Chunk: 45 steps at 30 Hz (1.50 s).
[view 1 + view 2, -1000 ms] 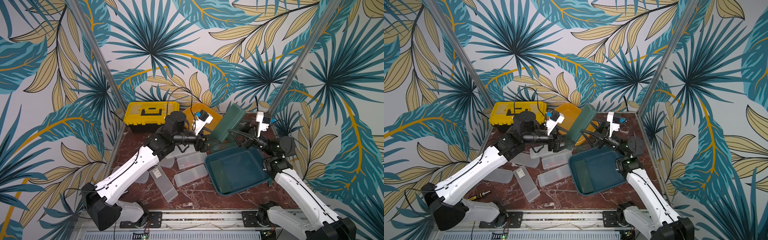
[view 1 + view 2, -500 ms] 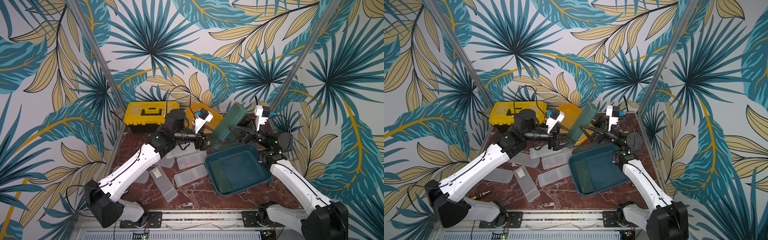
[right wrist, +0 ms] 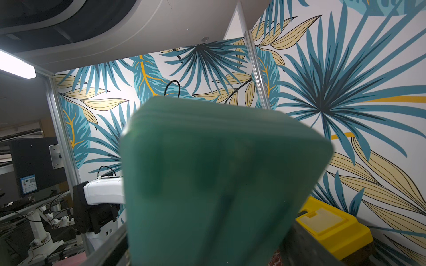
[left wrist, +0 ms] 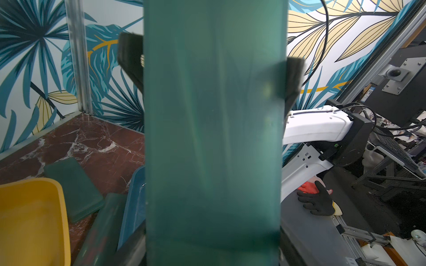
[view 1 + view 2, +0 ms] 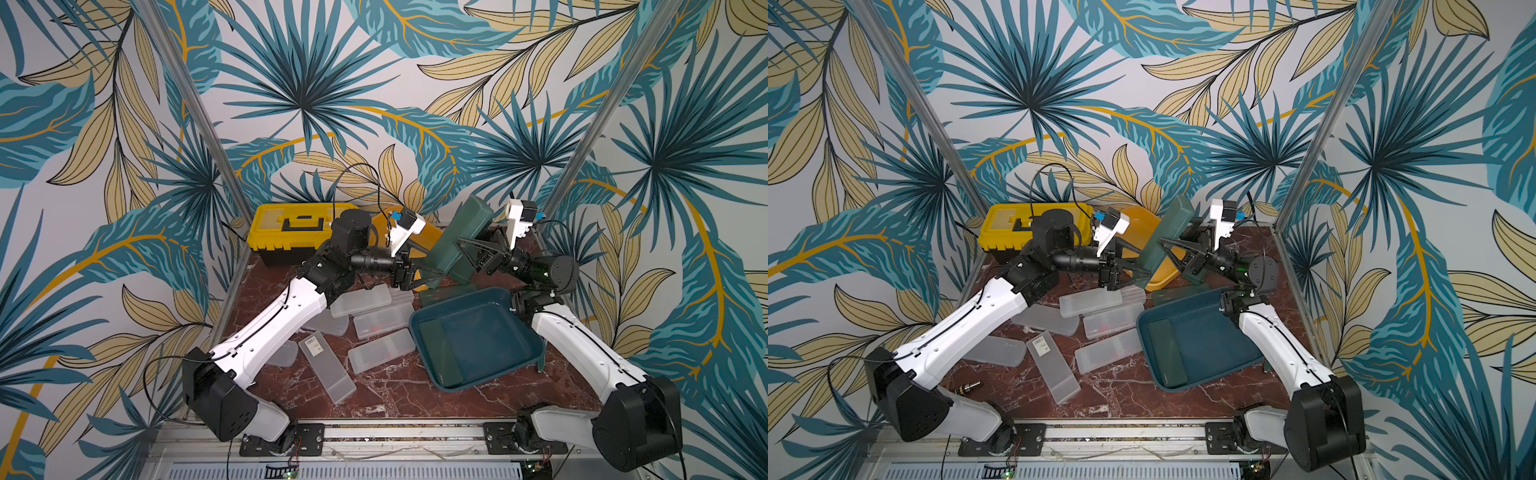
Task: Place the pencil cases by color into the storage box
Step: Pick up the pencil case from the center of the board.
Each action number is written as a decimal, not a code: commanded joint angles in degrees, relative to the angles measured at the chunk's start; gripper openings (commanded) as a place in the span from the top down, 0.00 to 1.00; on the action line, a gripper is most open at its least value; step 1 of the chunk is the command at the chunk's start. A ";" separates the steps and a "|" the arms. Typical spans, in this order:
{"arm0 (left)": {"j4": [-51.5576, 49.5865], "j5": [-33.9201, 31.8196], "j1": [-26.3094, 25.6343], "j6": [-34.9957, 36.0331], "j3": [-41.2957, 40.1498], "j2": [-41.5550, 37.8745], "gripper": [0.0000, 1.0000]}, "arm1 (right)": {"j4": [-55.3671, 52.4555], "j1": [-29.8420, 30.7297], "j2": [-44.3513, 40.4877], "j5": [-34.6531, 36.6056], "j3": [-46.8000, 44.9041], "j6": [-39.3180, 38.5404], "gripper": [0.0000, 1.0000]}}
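Leaf-print walls close in a red marble table [image 5: 395,390]. Right of centre in both top views sits the blue box [image 5: 486,336], with one green case [image 5: 440,353] flat along its left wall. Frosted cases [image 5: 380,351] lie scattered left of it, not yet sorted. Above the box's upper edge a lifted case [image 5: 459,237], also green, stands tilted in the air between the arms. This is probably a handover, since the right arm sits nearer the box. The left gripper [image 5: 436,273] pinches its lower end across the width. The right gripper [image 5: 465,255] straddles its middle with jaws spread wide. In the left wrist view its fingers [image 4: 130,55] sit at the case's edges, but whether they press I cannot tell.
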 commanded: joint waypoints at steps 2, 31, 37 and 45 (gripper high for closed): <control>5.08 3.18 1.32 -0.89 4.79 1.84 0.43 | 3.32 -0.21 2.27 -0.37 2.28 1.78 0.15; 8.29 -1.01 7.06 -4.48 2.64 2.85 0.16 | 7.55 -1.09 9.77 1.78 5.69 5.40 0.40; 8.36 -9.40 9.02 -6.12 -0.54 0.40 0.09 | -4.33 -1.08 8.42 2.23 6.04 -2.63 0.40; 5.77 -26.40 10.12 -8.29 -4.20 -1.63 0.08 | -38.03 -1.13 3.73 10.29 7.71 -22.88 0.40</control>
